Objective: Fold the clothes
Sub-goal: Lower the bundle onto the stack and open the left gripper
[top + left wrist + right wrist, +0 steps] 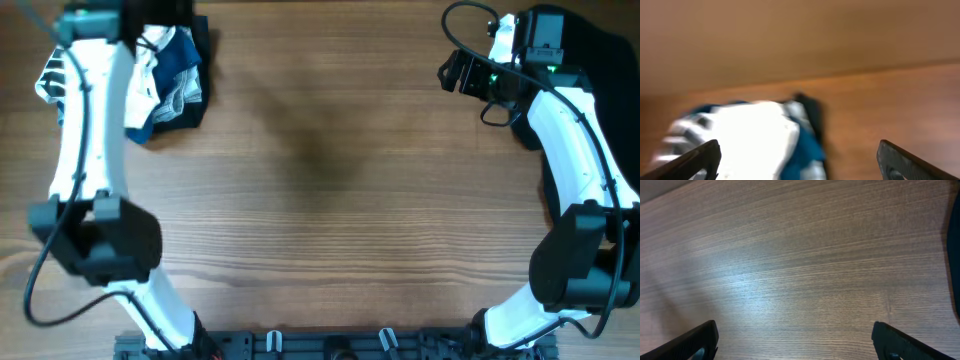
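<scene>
Left hand [797, 156] hovers, fingers wide apart, above the white-and-blue clothes heap [172, 85] at the desk's [330, 190] far-left corner; right hand [795, 332], equally spread and empty, hangs over the wood near a black garment [605, 60].

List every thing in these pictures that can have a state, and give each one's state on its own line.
pile of clothes: crumpled in a heap, not folded, at the table's far left corner.
black garment: lying at the right edge, not held, partly hidden by the right arm.
left gripper: open, holding nothing, above the pile.
right gripper: open, holding nothing, above bare wood.
</scene>
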